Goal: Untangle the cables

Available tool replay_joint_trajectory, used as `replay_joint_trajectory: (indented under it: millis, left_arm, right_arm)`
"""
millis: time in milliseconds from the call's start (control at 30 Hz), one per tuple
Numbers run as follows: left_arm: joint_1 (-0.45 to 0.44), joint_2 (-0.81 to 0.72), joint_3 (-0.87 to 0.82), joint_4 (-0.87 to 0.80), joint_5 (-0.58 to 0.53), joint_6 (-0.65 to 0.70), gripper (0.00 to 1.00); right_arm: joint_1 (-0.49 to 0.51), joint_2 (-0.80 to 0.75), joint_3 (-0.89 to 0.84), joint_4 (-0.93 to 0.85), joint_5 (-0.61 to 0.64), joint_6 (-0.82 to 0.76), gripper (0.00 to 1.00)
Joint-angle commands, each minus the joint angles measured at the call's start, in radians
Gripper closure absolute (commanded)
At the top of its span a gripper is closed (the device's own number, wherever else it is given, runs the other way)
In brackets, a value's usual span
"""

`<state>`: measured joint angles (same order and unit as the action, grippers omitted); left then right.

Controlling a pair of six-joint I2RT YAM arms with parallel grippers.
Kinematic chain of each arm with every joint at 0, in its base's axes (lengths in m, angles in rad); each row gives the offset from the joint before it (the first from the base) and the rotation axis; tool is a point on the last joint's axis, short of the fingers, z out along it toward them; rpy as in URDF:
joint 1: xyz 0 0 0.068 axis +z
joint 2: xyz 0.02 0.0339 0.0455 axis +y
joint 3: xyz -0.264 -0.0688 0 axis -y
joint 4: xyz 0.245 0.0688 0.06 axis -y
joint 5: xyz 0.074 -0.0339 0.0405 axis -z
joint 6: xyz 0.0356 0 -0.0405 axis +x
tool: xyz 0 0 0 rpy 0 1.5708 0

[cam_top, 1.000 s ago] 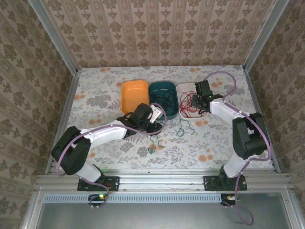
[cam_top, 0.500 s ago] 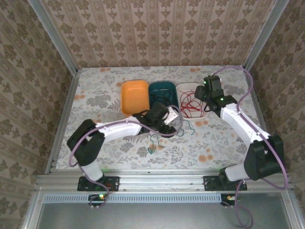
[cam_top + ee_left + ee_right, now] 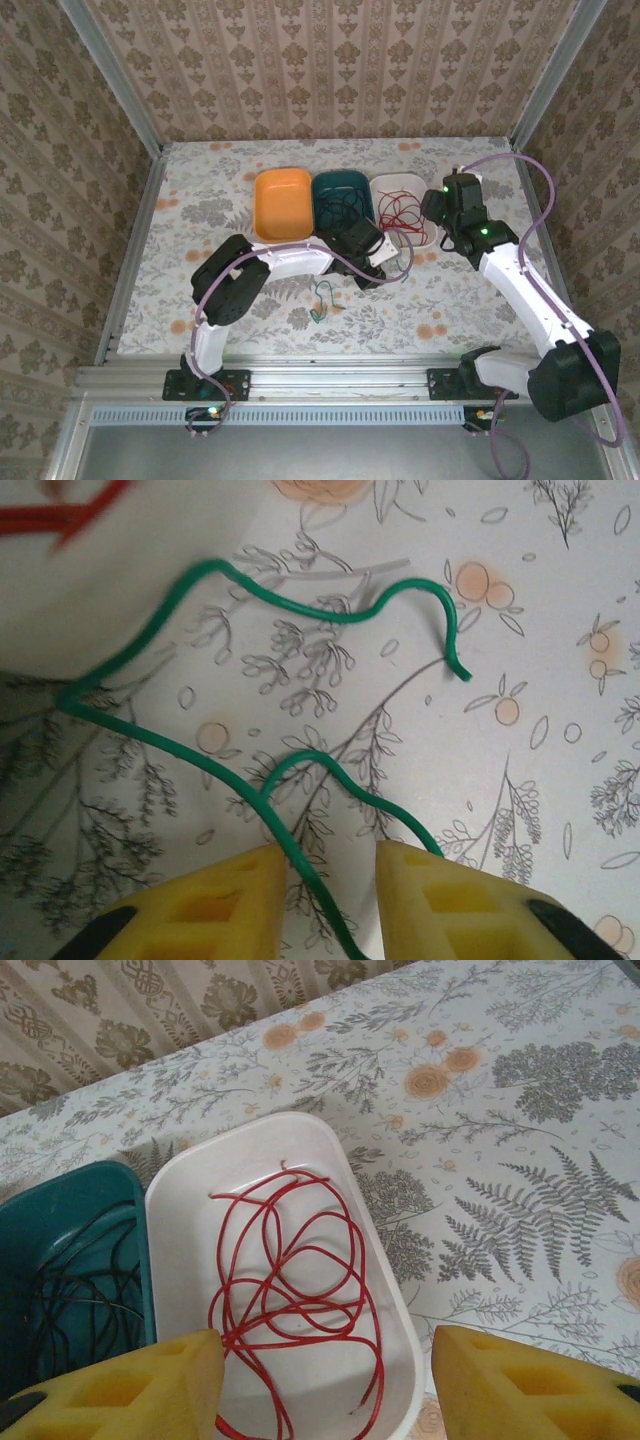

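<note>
A green cable (image 3: pixel 300 605) lies in loose curves on the floral table, and one strand runs between the yellow fingers (image 3: pixel 235 905) of my left gripper (image 3: pixel 330 885). Those jaws stand apart, with a gap wider than the strand. From above, the left gripper (image 3: pixel 385 268) sits just in front of the white tray (image 3: pixel 425 238). Red cables (image 3: pixel 300 1270) lie coiled in that white tray (image 3: pixel 395 1305). My right gripper (image 3: pixel 325 1385) hovers over them, open and holding nothing. Black cables (image 3: pixel 80 1300) lie in the teal tray (image 3: pixel 60 1195). A second green cable (image 3: pixel 322 298) lies nearer the arm bases.
An orange tray (image 3: pixel 283 203) stands left of the teal tray (image 3: pixel 342 190) at the table's middle back. Patterned walls and metal posts close in the table on three sides. Lilac hoses loop beside both arms.
My left arm has reached right to the green cable near the white tray and its jaws have narrowed. The right gripper has opened and pulled back right, leaving the red cables in the tray.
</note>
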<state>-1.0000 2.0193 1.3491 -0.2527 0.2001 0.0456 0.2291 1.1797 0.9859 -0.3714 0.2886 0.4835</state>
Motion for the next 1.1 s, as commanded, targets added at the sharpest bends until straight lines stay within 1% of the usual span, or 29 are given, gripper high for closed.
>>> replay_joint_trajectory:
  millis: [0, 33, 133, 200, 300, 400, 433, 500, 567, 633, 667, 733, 800, 833, 900, 933, 967, 1000, 1067]
  left_arm:
    - [0.001, 0.015, 0.029, -0.028, 0.052, 0.004, 0.77]
    - [0.001, 0.016, 0.028, -0.027, 0.057, 0.008, 0.81]
    - [0.001, 0.009, 0.017, -0.015, 0.068, 0.015, 1.00]
    - [0.001, -0.024, -0.012, 0.015, 0.066, 0.020, 1.00]
    - [0.001, -0.121, -0.085, 0.056, 0.032, 0.031, 1.00]
    - [0.008, -0.291, -0.205, 0.130, -0.040, 0.011, 1.00]
    - [0.031, -0.356, -0.251, 0.161, -0.040, -0.030, 1.00]
    - [0.122, -0.461, -0.337, 0.226, 0.032, -0.153, 1.00]
    - [0.252, -0.544, -0.409, 0.270, 0.101, -0.289, 1.00]
    - [0.355, -0.582, -0.438, 0.264, 0.113, -0.351, 1.00]
    - [0.400, -0.587, -0.444, 0.256, 0.102, -0.365, 1.00]
    - [0.474, -0.567, -0.443, 0.252, 0.062, -0.379, 1.00]
    - [0.536, -0.514, -0.416, 0.249, 0.051, -0.398, 1.00]
    - [0.586, -0.480, -0.394, 0.238, 0.042, -0.411, 1.00]
    - [0.630, -0.423, -0.346, 0.217, 0.017, -0.439, 1.00]
    - [0.646, -0.400, -0.322, 0.202, 0.002, -0.449, 0.93]
    - [0.653, -0.384, -0.305, 0.195, -0.002, -0.443, 0.73]
    - [0.651, -0.381, -0.295, 0.188, -0.009, -0.421, 0.62]
    - [0.618, -0.404, -0.277, 0.142, -0.057, -0.347, 0.39]
  right_arm:
    - [-0.004, -0.034, -0.013, -0.028, 0.048, 0.018, 0.41]
    - [-0.004, -0.038, -0.015, -0.028, 0.050, 0.020, 0.41]
    - [-0.004, -0.045, -0.013, -0.027, 0.049, 0.021, 0.42]
    - [-0.004, -0.046, -0.010, -0.029, 0.055, 0.021, 0.42]
    - [-0.003, -0.051, -0.009, -0.031, 0.067, 0.024, 0.42]
    - [-0.002, -0.054, -0.015, -0.025, 0.081, 0.026, 0.42]
    - [-0.004, -0.054, -0.019, -0.020, 0.075, 0.026, 0.42]
    - [-0.002, -0.049, -0.024, 0.006, 0.031, 0.010, 0.43]
    - [0.015, -0.043, -0.031, 0.051, -0.072, -0.034, 0.44]
    - [0.070, -0.039, -0.032, 0.075, -0.121, -0.084, 0.44]
    - [0.108, -0.035, -0.030, 0.078, -0.141, -0.116, 0.44]
    - [0.182, -0.025, -0.030, 0.080, -0.156, -0.160, 0.44]
    - [0.251, -0.001, -0.030, 0.080, -0.226, -0.188, 0.44]
    - [0.285, 0.019, -0.025, 0.074, -0.275, -0.196, 0.44]
    - [0.344, 0.061, -0.012, 0.052, -0.379, -0.224, 0.44]
    - [0.378, 0.088, -0.002, 0.030, -0.431, -0.237, 0.44]
    - [0.412, 0.119, 0.008, 0.005, -0.480, -0.252, 0.44]
    - [0.441, 0.144, 0.017, -0.016, -0.516, -0.264, 0.44]
    - [0.504, 0.202, 0.033, -0.064, -0.577, -0.294, 0.44]
